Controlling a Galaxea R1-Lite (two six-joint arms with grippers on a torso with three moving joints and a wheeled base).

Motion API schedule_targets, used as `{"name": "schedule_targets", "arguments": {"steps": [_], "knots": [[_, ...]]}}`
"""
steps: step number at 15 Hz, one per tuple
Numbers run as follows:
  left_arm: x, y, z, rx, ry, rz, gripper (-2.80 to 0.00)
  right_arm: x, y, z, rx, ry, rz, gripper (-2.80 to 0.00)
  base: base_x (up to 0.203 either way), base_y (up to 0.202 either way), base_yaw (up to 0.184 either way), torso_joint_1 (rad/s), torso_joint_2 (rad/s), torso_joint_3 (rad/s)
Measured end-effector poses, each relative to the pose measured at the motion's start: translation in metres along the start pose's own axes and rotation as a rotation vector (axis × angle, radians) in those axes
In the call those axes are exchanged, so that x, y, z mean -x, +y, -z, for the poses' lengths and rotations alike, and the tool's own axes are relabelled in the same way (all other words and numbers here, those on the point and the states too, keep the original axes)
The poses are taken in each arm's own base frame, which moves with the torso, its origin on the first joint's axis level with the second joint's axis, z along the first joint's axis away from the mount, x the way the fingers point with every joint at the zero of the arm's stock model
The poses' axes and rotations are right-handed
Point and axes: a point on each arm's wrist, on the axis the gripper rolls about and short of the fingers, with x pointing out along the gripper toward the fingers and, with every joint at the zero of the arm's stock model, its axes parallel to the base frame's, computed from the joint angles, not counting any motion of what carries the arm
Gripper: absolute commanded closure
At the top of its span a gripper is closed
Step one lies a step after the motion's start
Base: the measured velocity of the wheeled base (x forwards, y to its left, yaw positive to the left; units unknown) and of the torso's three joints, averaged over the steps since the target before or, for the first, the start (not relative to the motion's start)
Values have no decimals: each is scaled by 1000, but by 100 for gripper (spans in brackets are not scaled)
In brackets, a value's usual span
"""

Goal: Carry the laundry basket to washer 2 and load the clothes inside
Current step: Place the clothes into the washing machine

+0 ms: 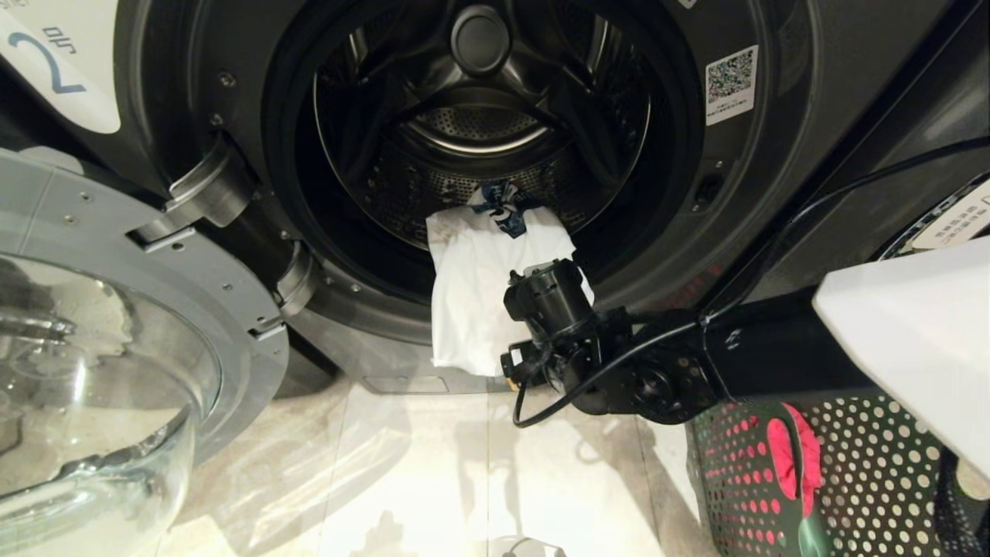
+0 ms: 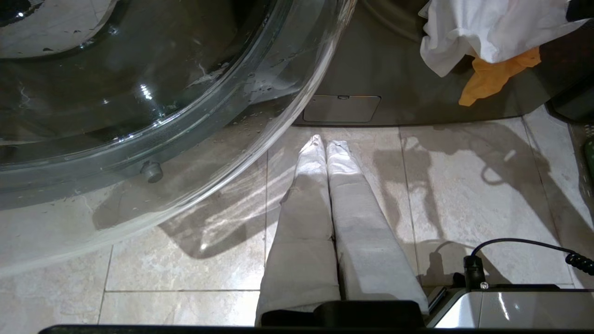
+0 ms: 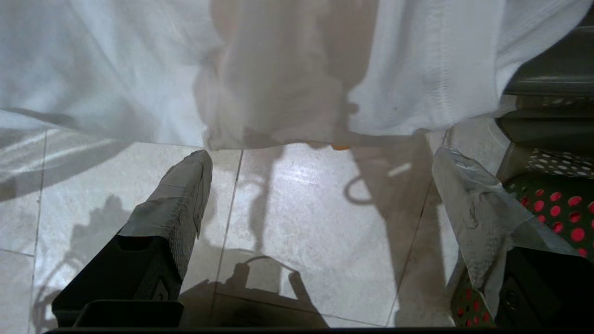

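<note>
The right end effector (image 3: 320, 204), its taped fingers (image 3: 178, 195) spread wide with nothing between them, hangs just in front of the white garment with blue-black print (image 1: 479, 294), which droops over the lip of the dark grey front-loading washer marked 2 (image 1: 820, 100), likely because only its top reached the drum. A yellow-orange garment (image 2: 496, 76) hangs beneath it outside the opening, so both need pushing in, while the pink-red garment (image 1: 797, 452) waits in the green perforated plastic basket (image 1: 851, 480) on the floor by the washer. The left end effector (image 2: 325, 148), fingers pressed together and holding nothing, is parked low beside the open glass door (image 1: 100, 387).
</note>
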Motion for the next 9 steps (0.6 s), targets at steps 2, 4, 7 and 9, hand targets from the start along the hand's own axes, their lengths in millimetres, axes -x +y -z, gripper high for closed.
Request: {"name": "schedule_targets", "arguments": {"steps": [2, 4, 7, 9], "knots": [[0, 0, 0, 0, 0, 0, 0, -13, 5, -1, -32, -4, 5, -280, 0, 0, 0, 0, 0, 0], [0, 0, 0, 0, 0, 0, 0, -29, 9, -2, -51, -12, 14, -280, 0, 0, 0, 0, 0, 0], [0, 0, 0, 0, 0, 0, 0, -54, 9, -6, -77, -30, 31, -280, 0, 0, 0, 0, 0, 0], [0, 0, 0, 0, 0, 0, 0, -68, 5, -10, -92, -30, 49, -280, 0, 0, 0, 0, 0, 0]]}}
